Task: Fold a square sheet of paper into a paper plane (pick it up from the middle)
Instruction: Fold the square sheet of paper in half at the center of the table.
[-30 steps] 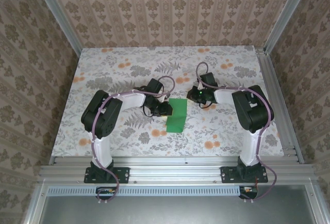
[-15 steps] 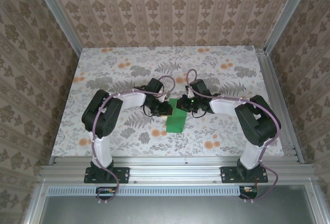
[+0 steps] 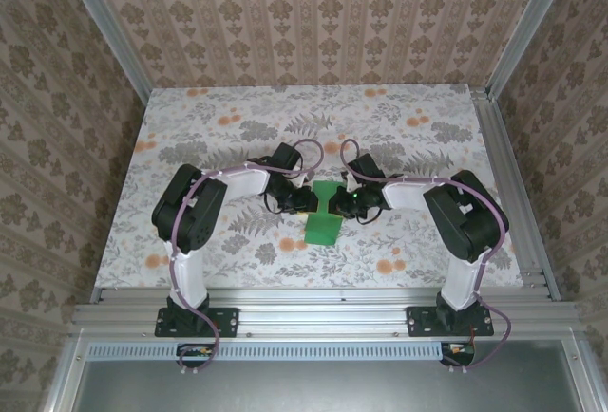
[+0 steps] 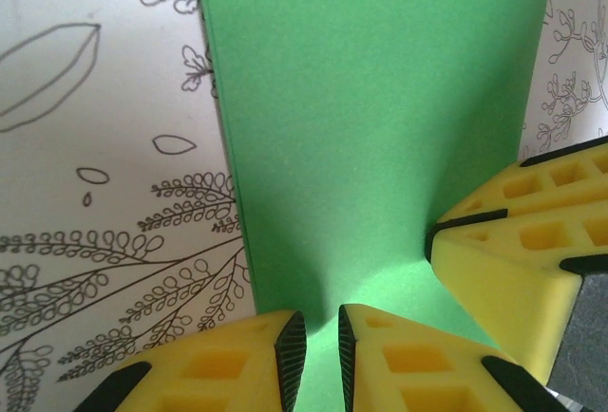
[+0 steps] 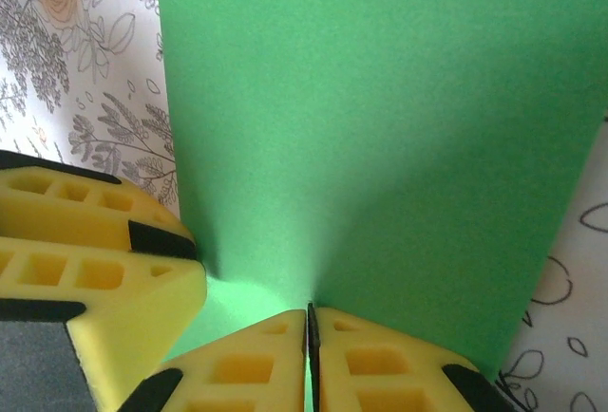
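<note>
You have the matte bright-green paper sheet (image 3: 323,228) lying as a narrow rectangle near the middle of the grey-and-orange floral-patterned counter (image 3: 237,118), with its long sides running away from the arm bases. Both arms reach inward and meet over its far half, one from each side.

Your left pincer (image 3: 304,201) comes in from the sheet's left. From the left wrist, its two yellow fingertips sit low on the green surface (image 4: 380,99), with the left pincer (image 4: 316,319) showing only a slim gap between them, and green visible in that gap. You cannot tell from this whether it is clamped on a ridge of paper or just resting on the sheet. The sheet's left edge looks doubled there, lying against the counter's leaf drawings (image 4: 95,194). One yellow finger of the other arm (image 4: 518,260) pokes in at the right, touching the paper.

Your right pincer (image 3: 345,205) comes in from the sheet's right. From the right wrist, the right pincer (image 5: 310,311) has its fingertips pressed together, closed, on the green sheet (image 5: 380,99). Shading on the paper narrows toward that seam. You cannot tell whether any paper is caught between them. A left-arm finger (image 5: 104,274) sits just beside, on the paper.
</note>
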Available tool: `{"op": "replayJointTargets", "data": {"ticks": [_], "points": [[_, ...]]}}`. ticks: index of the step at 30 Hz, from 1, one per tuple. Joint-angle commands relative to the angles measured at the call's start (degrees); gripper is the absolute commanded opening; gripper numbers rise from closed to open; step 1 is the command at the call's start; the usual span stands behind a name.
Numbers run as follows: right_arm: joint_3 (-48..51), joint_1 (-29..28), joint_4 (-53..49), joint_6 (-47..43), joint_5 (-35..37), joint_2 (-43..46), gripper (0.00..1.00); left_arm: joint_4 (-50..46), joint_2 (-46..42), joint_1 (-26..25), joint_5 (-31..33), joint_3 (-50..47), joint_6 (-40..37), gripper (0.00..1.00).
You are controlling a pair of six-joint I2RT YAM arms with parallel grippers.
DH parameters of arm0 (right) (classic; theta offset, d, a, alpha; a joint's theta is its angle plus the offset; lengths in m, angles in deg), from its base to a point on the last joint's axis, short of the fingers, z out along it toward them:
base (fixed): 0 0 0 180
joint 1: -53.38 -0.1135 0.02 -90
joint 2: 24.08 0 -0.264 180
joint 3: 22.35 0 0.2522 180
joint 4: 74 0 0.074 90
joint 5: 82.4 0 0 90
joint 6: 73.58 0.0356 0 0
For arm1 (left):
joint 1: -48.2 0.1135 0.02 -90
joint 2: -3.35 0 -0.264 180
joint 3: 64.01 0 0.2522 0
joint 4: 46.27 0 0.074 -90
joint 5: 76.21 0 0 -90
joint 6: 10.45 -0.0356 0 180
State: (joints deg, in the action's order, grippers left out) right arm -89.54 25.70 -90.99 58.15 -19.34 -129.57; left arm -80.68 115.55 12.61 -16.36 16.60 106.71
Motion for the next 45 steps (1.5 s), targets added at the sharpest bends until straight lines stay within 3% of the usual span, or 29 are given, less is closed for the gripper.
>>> {"op": "replayJointTargets", "data": {"ticks": [1,21,30,34,45], "points": [[2.0,-0.3,-3.0,-1.4,-1.1,0.9,0.14,-5.1,7.1,-0.4,9.0,-3.2,-1.9,0.24],[9.7,-3.1,-7.8,-2.1,2.7,8.7,0.14,-5.6,8.3,-0.4,8.4,-2.8,-3.6,0.24],[7.1,-5.9,-2.3,4.7,3.1,12.6,0.14,-5.6,8.4,-0.4,8.1,-2.6,-4.1,0.24],[6.1,-7.8,2.3,7.6,3.7,10.5,0.14,-5.6,8.5,-0.3,7.9,-2.5,-4.4,0.24],[7.1,-10.1,-1.0,5.8,4.8,6.3,0.14,-5.5,8.6,0.3,8.0,-3.2,-5.1,0.24]]}}
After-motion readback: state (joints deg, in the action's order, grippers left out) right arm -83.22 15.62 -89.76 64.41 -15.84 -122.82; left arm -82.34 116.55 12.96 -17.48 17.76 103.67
